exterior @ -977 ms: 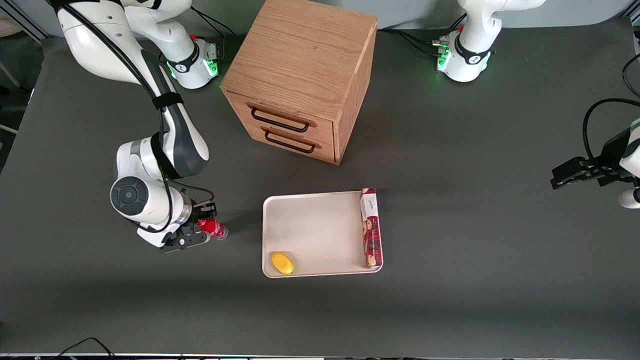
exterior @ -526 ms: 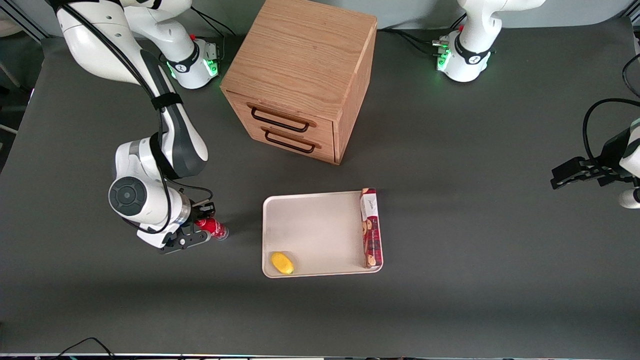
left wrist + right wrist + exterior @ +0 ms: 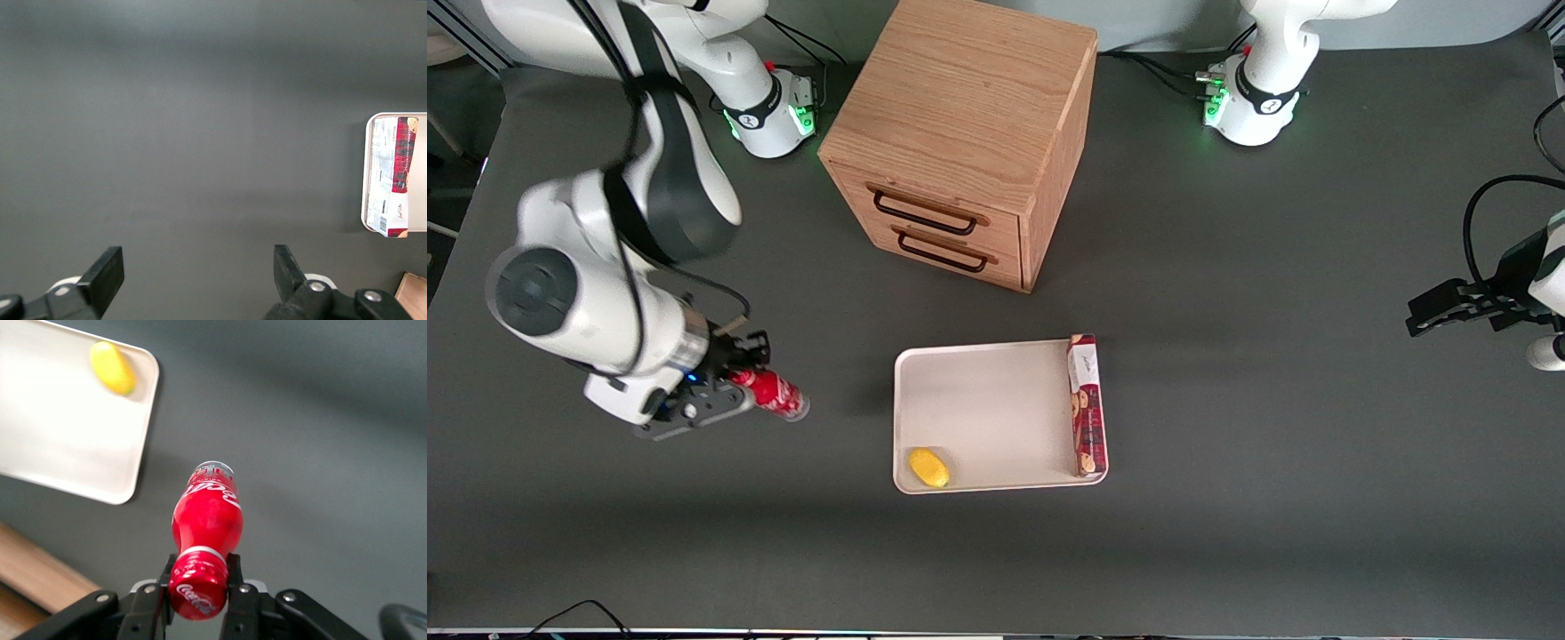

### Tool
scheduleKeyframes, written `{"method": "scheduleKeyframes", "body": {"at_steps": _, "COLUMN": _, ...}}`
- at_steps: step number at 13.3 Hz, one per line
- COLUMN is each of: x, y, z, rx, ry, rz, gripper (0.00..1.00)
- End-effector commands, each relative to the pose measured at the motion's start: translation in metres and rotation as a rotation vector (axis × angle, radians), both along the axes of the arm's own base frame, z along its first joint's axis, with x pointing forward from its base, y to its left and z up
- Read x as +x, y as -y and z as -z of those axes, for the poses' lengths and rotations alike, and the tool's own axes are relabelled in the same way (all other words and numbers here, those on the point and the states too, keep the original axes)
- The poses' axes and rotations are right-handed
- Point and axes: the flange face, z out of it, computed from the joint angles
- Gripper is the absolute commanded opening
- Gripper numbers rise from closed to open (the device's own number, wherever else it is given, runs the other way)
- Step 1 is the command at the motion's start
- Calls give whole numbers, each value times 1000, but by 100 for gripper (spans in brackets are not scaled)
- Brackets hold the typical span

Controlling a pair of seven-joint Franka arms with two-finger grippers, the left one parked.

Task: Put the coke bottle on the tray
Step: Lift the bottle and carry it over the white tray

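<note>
the coke bottle (image 3: 206,520) is bright red with a red cap carrying white script, more white lettering on its body and a clear greyish base. the black gripper (image 3: 197,581), on a white arm with grey joints, is clamped at the bottle's neck, above the dark grey table (image 3: 1272,356) toward the working arm's end. the tray (image 3: 996,404) is cream-white. on it lie a yellow lemon (image 3: 928,468) and a cookie box (image 3: 1087,404) in red and dark plaid with a white panel. the drawer cabinet (image 3: 960,133) is light brown wood grain with black handles.
</note>
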Motion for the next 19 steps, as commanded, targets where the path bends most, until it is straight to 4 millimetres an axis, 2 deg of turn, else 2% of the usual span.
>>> {"method": "scheduleKeyframes", "body": {"at_steps": 1, "x": -7, "y": -2, "z": -43, "rx": 35, "ry": -14, "rz": -29, "gripper": 0}}
{"method": "scheduleKeyframes", "body": {"at_steps": 4, "x": -11, "y": -14, "z": -44, "rx": 36, "ry": -12, "rz": -26, "gripper": 0}}
{"method": "scheduleKeyframes", "body": {"at_steps": 6, "x": -22, "y": -69, "z": -36, "rx": 26, "ry": -1, "rz": 0, "gripper": 0}}
{"method": "scheduleKeyframes", "body": {"at_steps": 7, "x": -24, "y": -88, "z": -32, "rx": 20, "ry": 25, "rz": 33, "gripper": 0}}
{"method": "scheduleKeyframes", "body": {"at_steps": 8, "x": -30, "y": -116, "z": -24, "rx": 14, "ry": 42, "rz": 43, "gripper": 0}}
{"method": "scheduleKeyframes", "body": {"at_steps": 10, "x": -34, "y": -151, "z": -4, "rx": 19, "ry": 57, "rz": 68, "gripper": 0}}
{"method": "scheduleKeyframes", "body": {"at_steps": 12, "x": -27, "y": -164, "z": 28, "rx": 43, "ry": 55, "rz": 75, "gripper": 0}}
{"method": "scheduleKeyframes", "body": {"at_steps": 14, "x": -19, "y": -172, "z": 75, "rx": 53, "ry": 48, "rz": 94, "gripper": 0}}
{"method": "scheduleKeyframes", "body": {"at_steps": 16, "x": -13, "y": -172, "z": 120, "rx": 33, "ry": 47, "rz": 101, "gripper": 0}}
{"method": "scheduleKeyframes", "body": {"at_steps": 19, "x": -10, "y": -174, "z": 159, "rx": 11, "ry": 37, "rz": 102, "gripper": 0}}
